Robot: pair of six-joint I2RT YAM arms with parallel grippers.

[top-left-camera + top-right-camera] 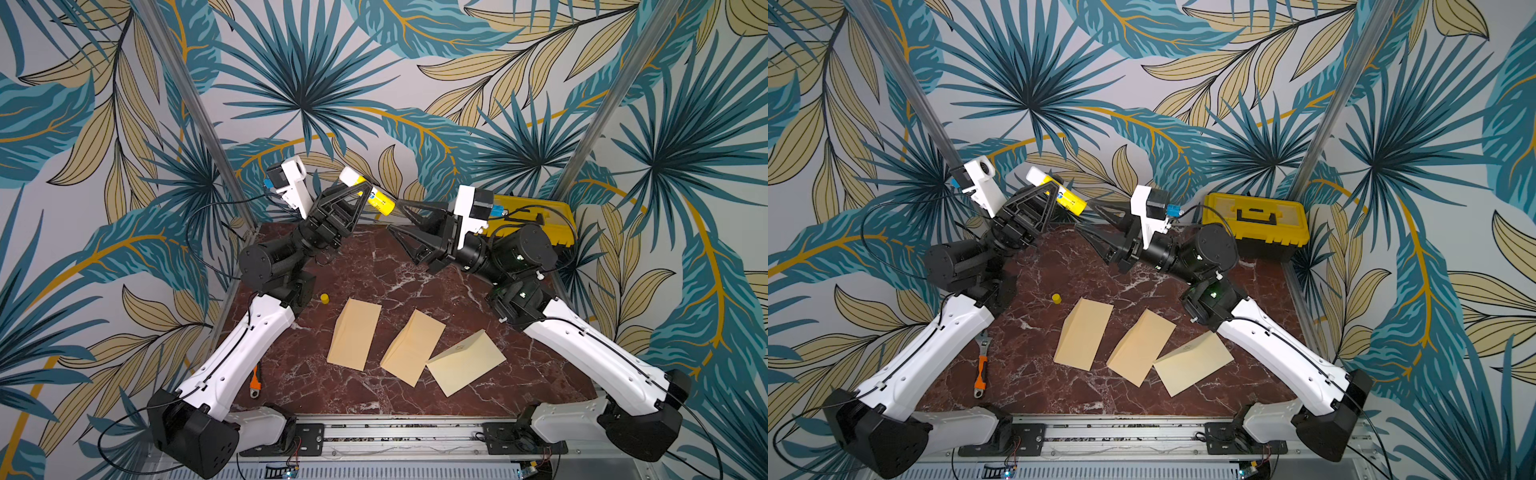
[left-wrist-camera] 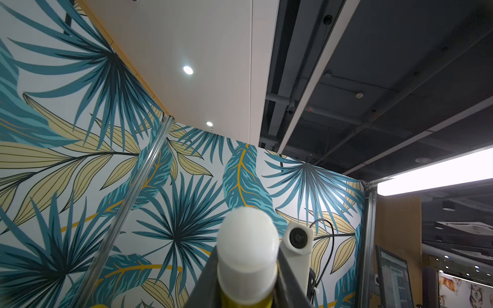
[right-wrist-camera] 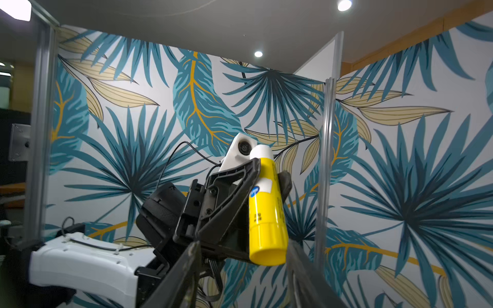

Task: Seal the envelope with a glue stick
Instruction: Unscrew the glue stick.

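Left gripper [image 1: 368, 189]: jaws clamped on the glue stick [image 1: 380, 202] (white tip bared).
Right gripper [image 1: 392, 215]: jaws parted at its yellow base.
Glue stick: aloft at the desk's [image 1: 374, 270] 12 o'clock.

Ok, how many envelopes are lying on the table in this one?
3, in a row on the table toward the front: the left envelope, the middle envelope and the right envelope. No others show, though the arms cover some of the table.
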